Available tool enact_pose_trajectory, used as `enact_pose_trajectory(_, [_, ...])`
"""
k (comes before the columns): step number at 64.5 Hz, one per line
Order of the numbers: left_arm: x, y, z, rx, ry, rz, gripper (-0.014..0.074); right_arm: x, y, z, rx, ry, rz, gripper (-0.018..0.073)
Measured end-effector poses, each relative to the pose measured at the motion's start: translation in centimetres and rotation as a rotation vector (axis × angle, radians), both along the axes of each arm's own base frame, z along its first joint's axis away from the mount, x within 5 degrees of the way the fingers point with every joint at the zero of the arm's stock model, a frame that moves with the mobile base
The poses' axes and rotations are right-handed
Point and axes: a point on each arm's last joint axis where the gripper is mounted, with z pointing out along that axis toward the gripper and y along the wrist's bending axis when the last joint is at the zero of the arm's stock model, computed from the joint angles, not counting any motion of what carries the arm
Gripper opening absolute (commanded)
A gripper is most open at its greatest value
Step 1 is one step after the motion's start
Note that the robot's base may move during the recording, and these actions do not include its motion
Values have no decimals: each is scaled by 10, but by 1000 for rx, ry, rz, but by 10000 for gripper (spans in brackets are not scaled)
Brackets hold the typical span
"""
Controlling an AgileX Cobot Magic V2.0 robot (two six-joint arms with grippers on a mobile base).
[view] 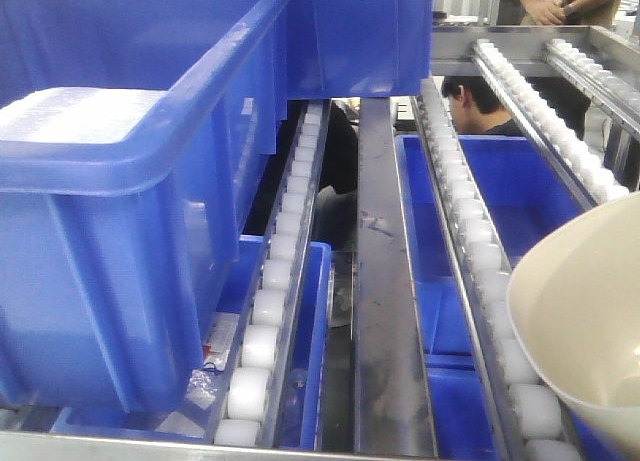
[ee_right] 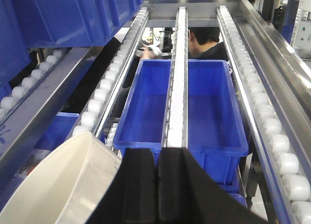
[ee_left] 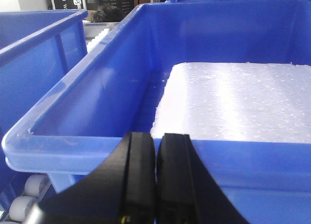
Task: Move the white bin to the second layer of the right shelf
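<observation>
Front and left wrist views: foam slab (ee_left: 238,100) inside blue crate (ee_left: 97,88).

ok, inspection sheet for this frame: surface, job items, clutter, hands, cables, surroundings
Surface: sloping roller rails in a steel frame.
Job's things: white bin tilted at the rack's right front edge, mouth showing; whether a hand holds it cannot be told.
Clutter: blue crate holding a white foam slab; an empty blue crate one level down.
Hands: left hand shut, empty; right hand shut.
Cables: nothing seen.
Surroundings: person behind the rack.
</observation>
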Motion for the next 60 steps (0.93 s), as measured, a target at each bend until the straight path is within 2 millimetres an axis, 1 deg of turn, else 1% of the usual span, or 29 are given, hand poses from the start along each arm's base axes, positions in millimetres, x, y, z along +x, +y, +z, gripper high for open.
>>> enact_pose_trajectory(60, [0,0,0,0,0,0,85,0,0,0,0,-2,0,57])
